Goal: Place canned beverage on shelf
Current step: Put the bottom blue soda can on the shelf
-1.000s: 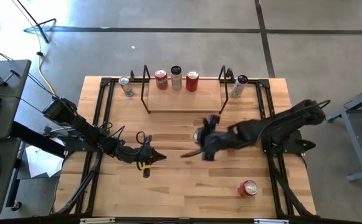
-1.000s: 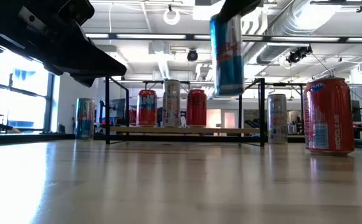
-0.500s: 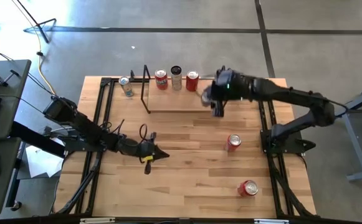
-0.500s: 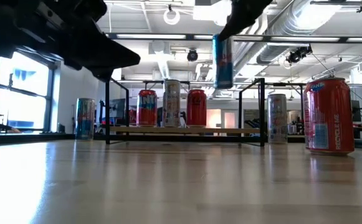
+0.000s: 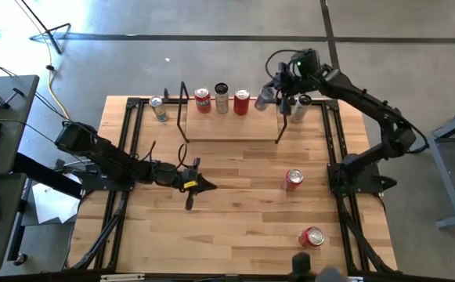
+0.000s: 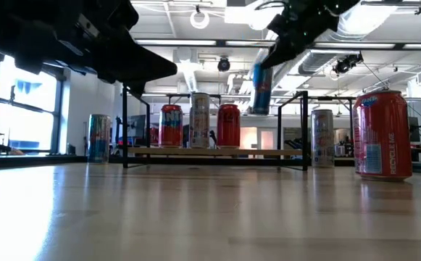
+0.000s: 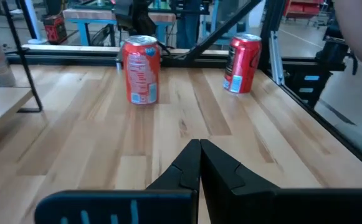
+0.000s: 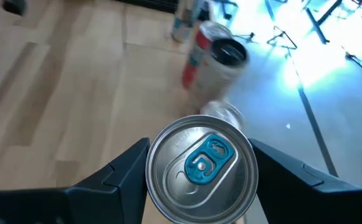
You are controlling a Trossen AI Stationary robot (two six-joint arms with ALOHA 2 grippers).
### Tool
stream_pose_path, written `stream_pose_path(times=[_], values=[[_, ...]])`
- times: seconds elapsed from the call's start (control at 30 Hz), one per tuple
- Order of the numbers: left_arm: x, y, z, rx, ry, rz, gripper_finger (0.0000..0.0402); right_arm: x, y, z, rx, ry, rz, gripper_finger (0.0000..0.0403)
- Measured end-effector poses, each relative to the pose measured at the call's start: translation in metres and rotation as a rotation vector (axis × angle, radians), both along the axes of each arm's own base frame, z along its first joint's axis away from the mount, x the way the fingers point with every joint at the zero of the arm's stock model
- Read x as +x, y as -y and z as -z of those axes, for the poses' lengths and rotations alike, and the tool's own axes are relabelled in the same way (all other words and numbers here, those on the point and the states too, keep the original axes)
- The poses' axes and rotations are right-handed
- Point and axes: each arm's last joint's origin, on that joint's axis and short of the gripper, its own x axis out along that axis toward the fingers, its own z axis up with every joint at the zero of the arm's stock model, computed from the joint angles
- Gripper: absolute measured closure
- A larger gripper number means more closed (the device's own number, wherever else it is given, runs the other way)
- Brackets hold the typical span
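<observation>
One slim blue can [image 8: 202, 172] gripped between right fingers [image 8: 115, 176], tilted above shelf [image 5: 231, 128] end, left fingers [image 7: 199, 163] pressed together

Shiny metal can [image 8: 202, 162]; smooth pale wood table [image 5: 235, 219].

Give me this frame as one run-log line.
right hand: shut on blue can, in air over shelf's right end | left hand: shut, empty, mid-table | shelf: three cans | step: can not yet placed
</observation>
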Motion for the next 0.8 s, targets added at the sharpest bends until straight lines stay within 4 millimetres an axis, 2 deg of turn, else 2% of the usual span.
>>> stream_pose_path(times=[0.17,0.43,0.67,0.8], values=[[0.003,-0.011,-0.004,-0.007,0.037,-0.048,0.0401,-0.008,0.021,0.009,0.003,0.013,0.002,0.0180],[0.006,-0.043,-0.001,-0.005,0.027,-0.170,0.0401,-0.004,0.036,0.014,-0.047,0.042,0.002,0.0180],[0.006,-0.069,-0.004,-0.009,0.053,-0.142,0.0402,0.010,0.048,-0.009,0.013,0.037,0.001,0.0180],[0.005,-0.085,-0.004,-0.005,0.055,-0.140,0.0401,0.022,0.062,-0.014,0.047,-0.001,-0.007,0.0180]])
